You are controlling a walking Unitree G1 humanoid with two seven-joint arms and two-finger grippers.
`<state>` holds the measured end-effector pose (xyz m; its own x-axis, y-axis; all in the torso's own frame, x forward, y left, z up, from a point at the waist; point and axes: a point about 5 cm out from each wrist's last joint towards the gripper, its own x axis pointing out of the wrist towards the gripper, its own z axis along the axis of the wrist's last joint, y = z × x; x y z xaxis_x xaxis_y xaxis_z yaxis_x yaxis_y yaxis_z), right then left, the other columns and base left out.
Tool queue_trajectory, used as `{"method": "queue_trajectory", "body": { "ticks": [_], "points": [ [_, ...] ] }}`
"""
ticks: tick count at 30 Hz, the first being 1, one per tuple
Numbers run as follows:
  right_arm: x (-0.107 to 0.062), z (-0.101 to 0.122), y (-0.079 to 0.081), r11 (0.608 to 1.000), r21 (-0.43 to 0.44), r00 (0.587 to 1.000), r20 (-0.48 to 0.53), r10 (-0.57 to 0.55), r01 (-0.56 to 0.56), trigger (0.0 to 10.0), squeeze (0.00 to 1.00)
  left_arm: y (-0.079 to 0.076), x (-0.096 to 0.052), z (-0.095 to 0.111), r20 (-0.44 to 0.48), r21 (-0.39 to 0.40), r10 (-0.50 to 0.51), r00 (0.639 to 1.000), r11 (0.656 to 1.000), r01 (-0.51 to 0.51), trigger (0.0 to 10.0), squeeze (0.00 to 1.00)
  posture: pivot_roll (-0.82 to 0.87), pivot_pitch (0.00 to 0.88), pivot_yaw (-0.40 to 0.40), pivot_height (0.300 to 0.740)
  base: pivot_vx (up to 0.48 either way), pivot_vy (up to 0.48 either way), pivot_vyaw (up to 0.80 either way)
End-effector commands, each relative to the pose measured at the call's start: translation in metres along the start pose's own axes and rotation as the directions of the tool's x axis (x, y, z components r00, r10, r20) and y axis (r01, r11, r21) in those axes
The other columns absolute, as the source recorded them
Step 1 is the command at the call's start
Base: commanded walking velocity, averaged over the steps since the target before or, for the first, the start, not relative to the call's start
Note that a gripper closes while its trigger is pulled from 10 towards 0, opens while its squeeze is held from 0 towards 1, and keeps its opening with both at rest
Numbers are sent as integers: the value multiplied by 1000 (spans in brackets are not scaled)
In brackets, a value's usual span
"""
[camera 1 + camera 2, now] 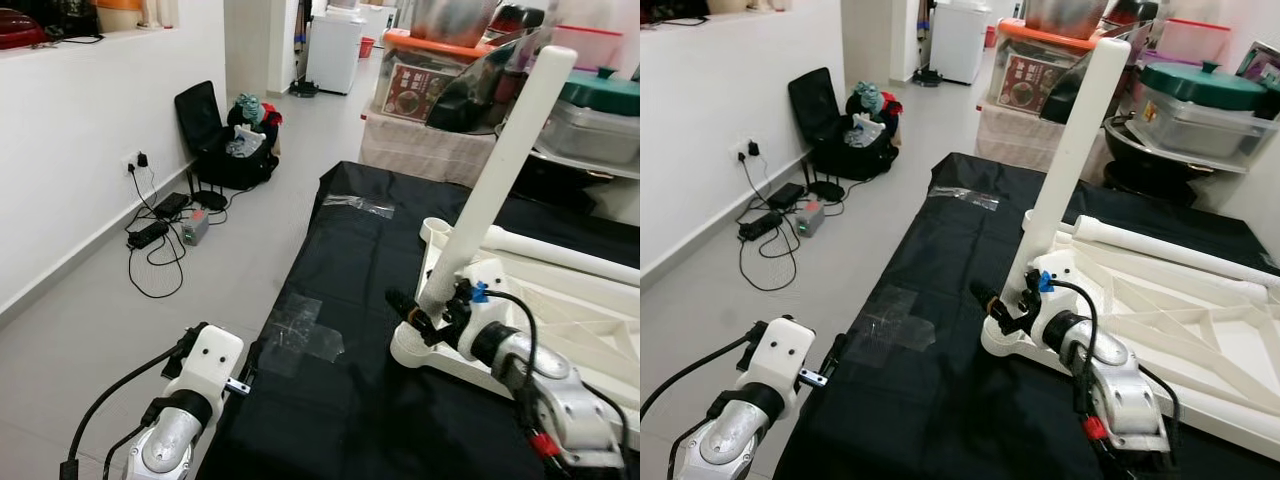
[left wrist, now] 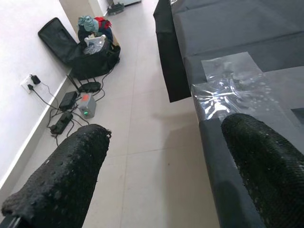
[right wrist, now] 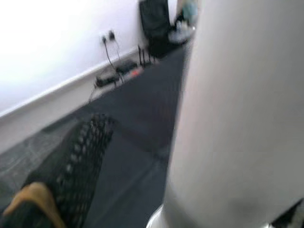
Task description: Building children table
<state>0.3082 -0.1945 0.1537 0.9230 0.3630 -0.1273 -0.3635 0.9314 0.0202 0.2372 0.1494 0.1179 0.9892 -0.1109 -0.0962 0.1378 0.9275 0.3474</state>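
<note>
The right gripper (image 1: pixel 425 318) is at the foot of a long white plastic table leg (image 1: pixel 505 160), its black fingers open around the base of the tube where it enters a round corner socket of the upturned white plastic child's table frame (image 1: pixel 560 320). The leg rises from the gripper at a tilt, leaning up and away toward the shelves behind. In the right wrist view the white tube sits against the gripper, with one dotted black finger (image 3: pixel 78 161) just beside it. The frame lies flat on a black cloth-covered work surface (image 1: pixel 340 280), spreading away from the gripper on its outer side, with a second white tube (image 1: pixel 1170 250) lying along its far edge. Across the cloth from the right gripper toward the robot's left lies a patch of clear tape (image 1: pixel 300 335); a smaller clear strip (image 1: pixel 358 205) lies farther off near the far end of the cloth. The left gripper (image 2: pixel 161 175) hangs beside the near left edge of the cloth, over the grey tiled floor (image 1: pixel 200 280), its two black textured fingers (image 2: pixel 71 171) spread wide with nothing between them. Beyond the left gripper, against the white wall (image 1: pixel 80 140), lie black cables and power adapters (image 1: pixel 160 225) and a black bag (image 1: pixel 215 140) stuffed with clothes.
</note>
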Motion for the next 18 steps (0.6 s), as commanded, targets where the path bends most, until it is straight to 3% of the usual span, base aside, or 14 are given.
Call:
{"method": "queue_trajectory", "body": {
  "ticks": [1, 7, 8, 10, 11, 15, 16, 17, 18],
  "points": [
    [5, -9, -1, 999, 5, 998, -40, -49, 50, 10000, 0, 0, -1, 0, -7, 13, 1, 1000, 1000, 0, 10000, 0, 117, 0, -156, 740, 0, 0, 0],
    [14, -18, 9, 997, 47, 998, -42, -52, 54, 10000, 0, 0, -2, 0, -9, 14, -4, 1000, 1000, 4, 10000, 0, 120, 0, -154, 740, 0, 0, 0],
    [14, -21, 10, 997, 60, 998, -40, -50, 52, 9333, 0, 0, -1, 0, -9, 14, -4, 1000, 1000, 4, 10000, 0, 120, 0, -154, 740, 0, 0, 0],
    [14, -21, 10, 997, 60, 998, -40, -50, 52, 9333, 0, 0, -1, 0, -9, 14, -4, 1000, 1000, 4, 10000, 0, 120, 0, -154, 740, 0, 0, 0],
    [13, -21, 9, 995, 73, 998, -29, -63, 64, 0, 0, 0, -1, 0, -9, 14, -3, 1000, 1000, 3, 10000, 0, 119, 0, -159, 740, 0, 0, 0],
    [11, -20, 3, 989, 83, 993, -7, -121, 121, 0, 0, 0, -1, 0, -8, 14, -2, 1000, 1000, 2, 10000, 0, 115, 0, -157, 740, 0, 0, 0],
    [8, -17, -7, 968, 89, 972, 14, -235, 233, 0, 0, 0, 0, 0, -7, 14, -1, 1000, 1000, 1, 10000, 0, 115, 0, -157, 740, 0, 0, 0],
    [8, -17, -7, 968, 89, 972, 14, -235, 233, 0, 0, 0, 0, 0, -7, 14, -1, 1000, 1000, 1, 10000, 0, 115, 0, -157, 740, 0, 0, 0],
    [3, -14, -15, 933, 95, 936, 36, -351, 346, 0, 0, 0, 0, 0, -6, 14, -1, 1000, 1000, 1, 10000, 0, 109, 0, -154, 740, 0, 0, 0]
  ]
}}
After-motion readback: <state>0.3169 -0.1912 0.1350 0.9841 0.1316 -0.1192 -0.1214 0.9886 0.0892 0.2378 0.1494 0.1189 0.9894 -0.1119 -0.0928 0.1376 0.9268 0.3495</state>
